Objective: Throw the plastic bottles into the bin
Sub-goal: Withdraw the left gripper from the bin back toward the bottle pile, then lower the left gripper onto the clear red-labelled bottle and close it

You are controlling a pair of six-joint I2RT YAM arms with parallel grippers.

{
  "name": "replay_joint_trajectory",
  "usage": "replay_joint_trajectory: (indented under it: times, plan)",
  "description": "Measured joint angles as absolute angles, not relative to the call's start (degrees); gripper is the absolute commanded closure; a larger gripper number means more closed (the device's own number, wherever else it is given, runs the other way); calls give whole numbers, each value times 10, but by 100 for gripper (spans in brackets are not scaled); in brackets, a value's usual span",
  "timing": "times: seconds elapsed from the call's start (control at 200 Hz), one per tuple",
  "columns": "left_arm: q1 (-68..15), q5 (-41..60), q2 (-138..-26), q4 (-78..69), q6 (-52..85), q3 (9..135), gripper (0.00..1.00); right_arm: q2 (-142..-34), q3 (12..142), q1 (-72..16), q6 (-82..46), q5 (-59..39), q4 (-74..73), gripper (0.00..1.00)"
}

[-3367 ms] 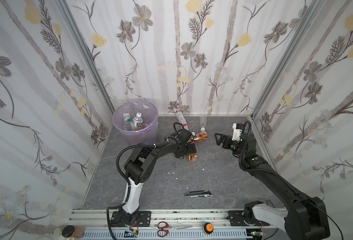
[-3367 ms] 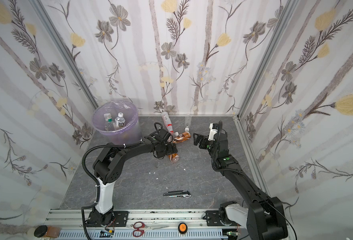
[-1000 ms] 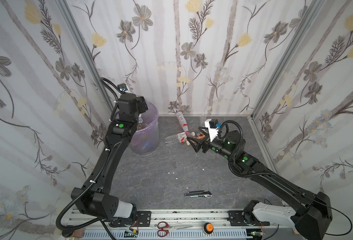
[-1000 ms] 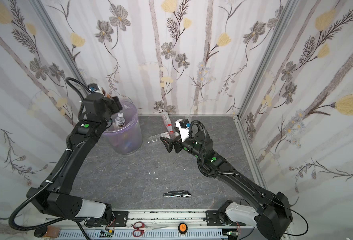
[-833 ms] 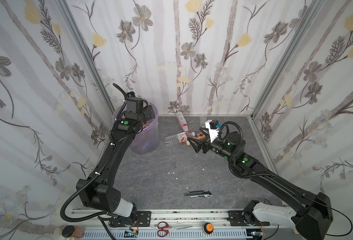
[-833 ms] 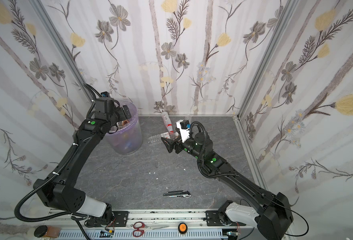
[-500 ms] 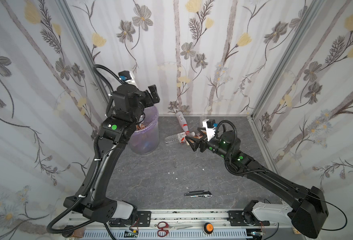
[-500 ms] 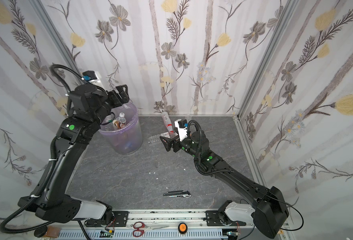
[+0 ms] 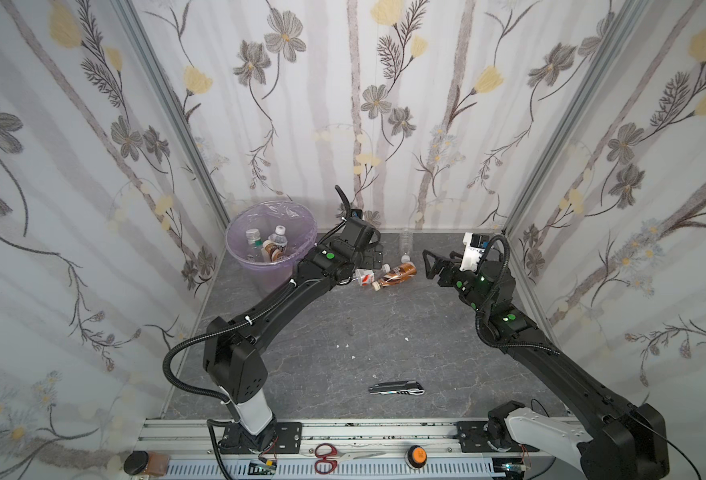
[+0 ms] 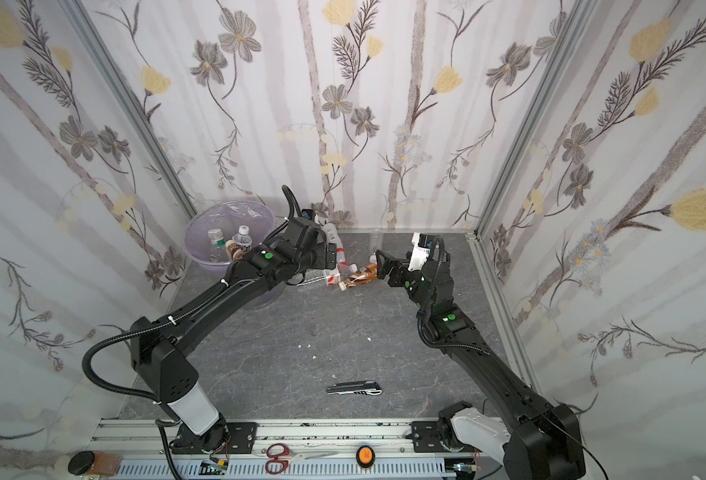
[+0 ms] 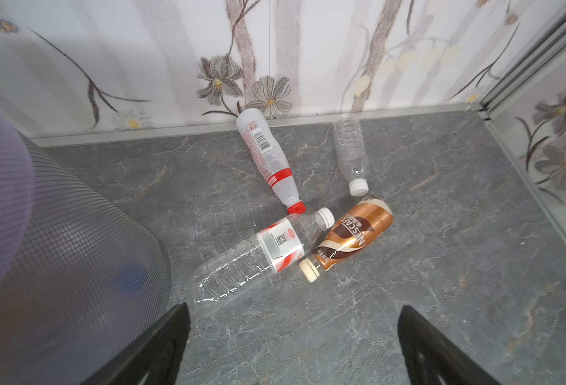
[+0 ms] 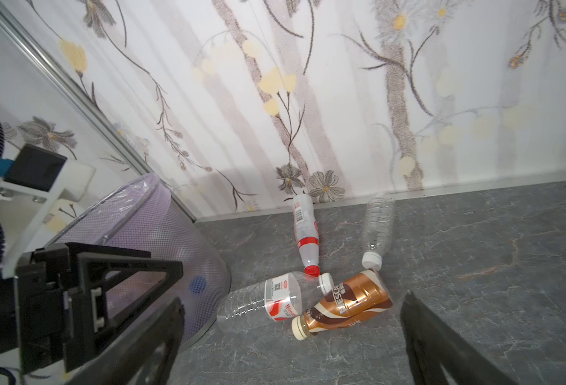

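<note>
Bin (image 9: 260, 272) stands in the far-left corner of the tabletop (image 9: 343, 332), lavender liner folded over its rim. At least three plastic bottles sit inside it: two clear ones with pale caps (image 9: 280, 237) and a brown-labelled one (image 9: 271, 251).

Four more bottles lie on the tabletop right of the bin, near the back wall:
- a white bottle with a red band and red cap (image 11: 268, 160), its base against the wall
- an unlabelled clear bottle (image 11: 350, 153) with a white cap, also base to the wall, just beside the first
- a clear bottle with a red-and-white label (image 11: 258, 253), its base close to the foot of the bin
- a brown coffee bottle (image 11: 355, 233), lying against the labelled bottle's neck end

Left gripper (image 11: 294, 306) reaches past the bin, above the near end of the labelled bottle — its fingers (image 11: 161, 343) stand wide apart with nothing between them.

Right gripper (image 9: 427, 264) hangs to the right of the cluster, pointed at it. Its fingers (image 12: 135, 346) are also spread and empty, clear of the coffee bottle.

A grey folding knife (image 9: 396, 388) lies alone on the near part of the tabletop — well apart from the bottles.
</note>
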State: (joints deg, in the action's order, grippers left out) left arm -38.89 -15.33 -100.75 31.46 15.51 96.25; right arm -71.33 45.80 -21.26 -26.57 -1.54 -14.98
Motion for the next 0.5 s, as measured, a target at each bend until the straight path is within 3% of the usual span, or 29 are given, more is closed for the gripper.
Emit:
replay_joint_trajectory:
  times: [0.5]
  plan:
    - [-364,-201,-1185,325,-94,983,0,-676,389,-142,-325,-57,-136,0]
